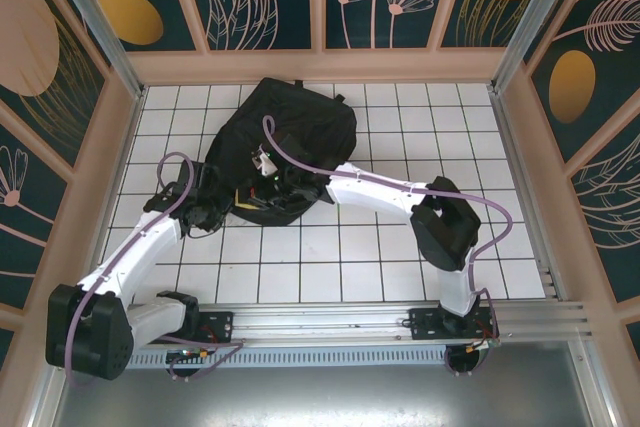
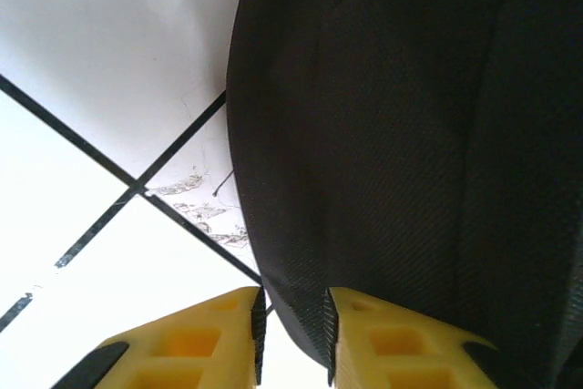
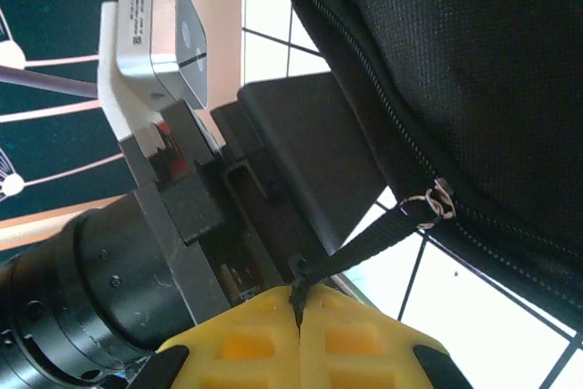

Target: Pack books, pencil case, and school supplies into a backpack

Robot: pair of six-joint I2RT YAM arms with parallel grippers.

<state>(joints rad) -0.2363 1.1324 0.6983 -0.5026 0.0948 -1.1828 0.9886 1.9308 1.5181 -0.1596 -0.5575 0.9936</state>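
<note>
Black woven fabric, soft and slack, is making up the backpack (image 1: 300, 127), which is lying slumped on the white tiled surface (image 1: 380, 267) between the two arms. The left claw (image 2: 293, 327) is sitting narrowly parted, with the bag's lower edge at its jaws, not yet pinched. The right claw (image 3: 299, 302) is pressing fully shut on the thin zip-pull strap (image 3: 378, 236), which is running taut to the zip slider (image 3: 439, 199). Cloth like this is likely going to sag and bunch rather than keep a shape, so a seam, the rim beside the zip or the pull strap is looking safer to hold than a flat panel. A loose fold may be prone to slipping free under a pull.
</note>
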